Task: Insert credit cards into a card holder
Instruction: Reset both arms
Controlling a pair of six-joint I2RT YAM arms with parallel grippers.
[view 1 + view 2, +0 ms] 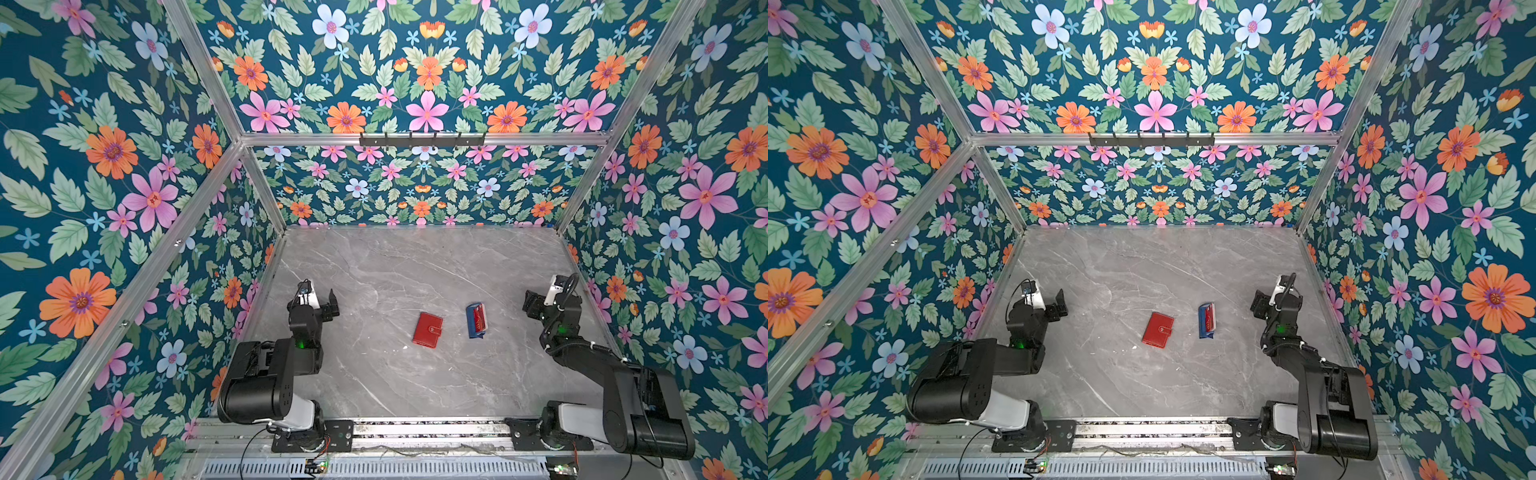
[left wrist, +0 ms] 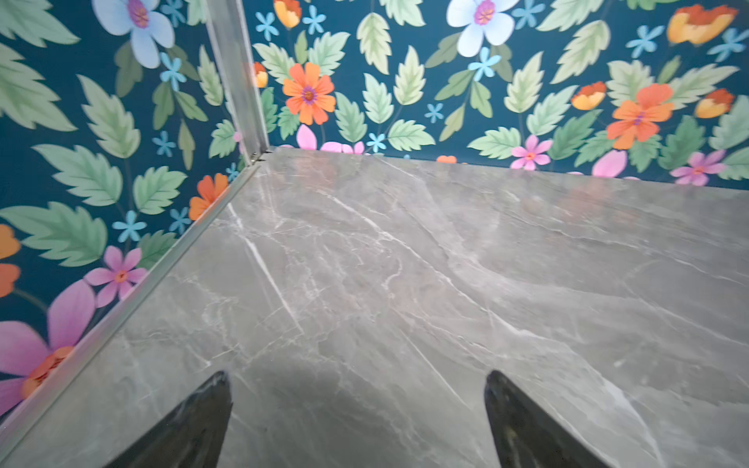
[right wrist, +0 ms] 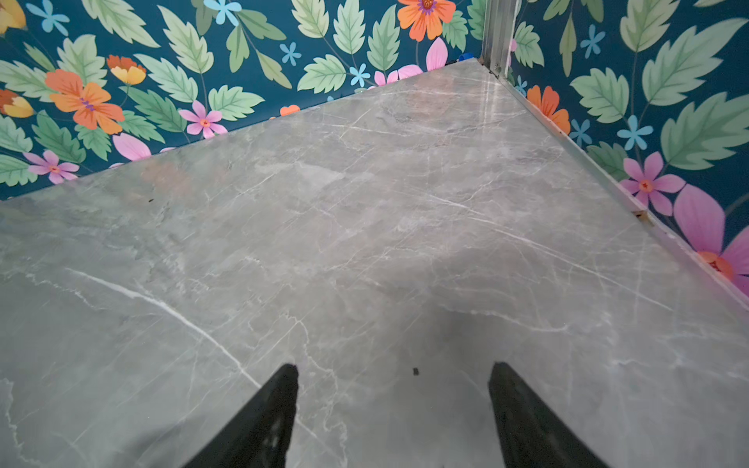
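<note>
Red is the card holder (image 1: 428, 329), lying closed and flat near the middle of the grey marble table (image 1: 374, 266), its snap tab folded across the front. Toward my right arm, near the holder but apart from it, sits a blue tray (image 1: 471, 328) with the credit cards (image 1: 481, 318) in it. The top one shows red, and I cannot tell the colours beneath. My left gripper (image 2: 358, 379) hangs over bare marble close to the left wall, well apart from the holder, its two fingers spread wide with nothing between them. My right gripper (image 3: 393, 366) hangs near the right wall, well apart from the tray, its fingers parted somewhat less wide and gripping nothing. Past my fingertips both wrist views give only veined marble and the flowered wall (image 2: 101, 121)
</note>
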